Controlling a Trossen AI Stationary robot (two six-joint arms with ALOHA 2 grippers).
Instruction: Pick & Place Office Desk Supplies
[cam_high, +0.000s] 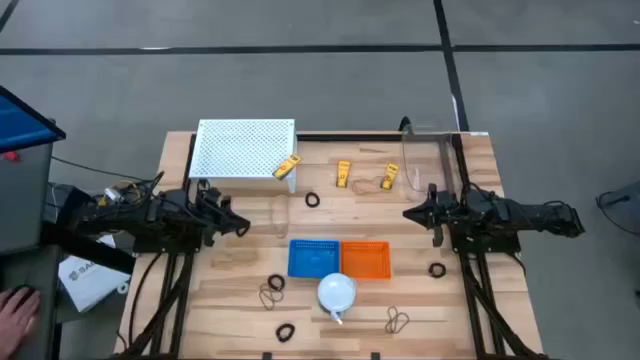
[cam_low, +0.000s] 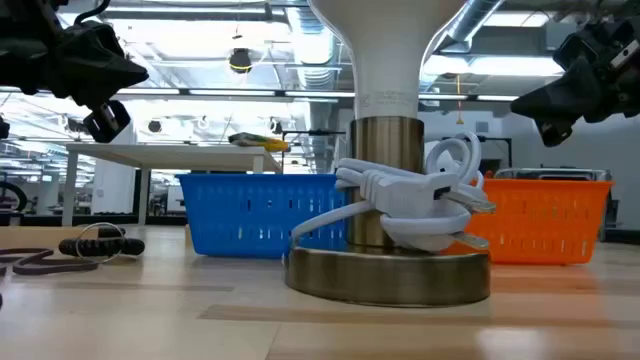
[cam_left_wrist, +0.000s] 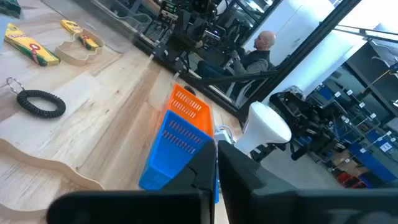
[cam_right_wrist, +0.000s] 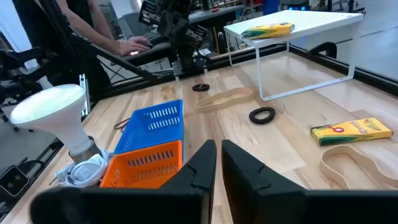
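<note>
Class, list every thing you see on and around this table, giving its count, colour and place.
shelf: one, white, far left corner
crayon boxes: three, yellow; one on the shelf's edge, two beside it on the table
rings: at least three, black, scattered
rubber bands: several, tan, scattered
blue basket: one, centre
orange basket: one, against the blue one
lamp: one, white, before the baskets
person's hand: one, beyond the table's left
left claw: dark, shut, left side
right claw: dark, shut, right side

Desk (cam_high: 240, 290): pale wood planks.
Centre: blue basket (cam_high: 313, 258) touching orange basket (cam_high: 366, 259); white lamp (cam_high: 337, 292) just in front.
Back: white perforated shelf (cam_high: 245, 148), yellow boxes (cam_high: 343, 173).
Scattered: black rings (cam_high: 313, 200), rubber bands (cam_high: 397, 320).
</note>
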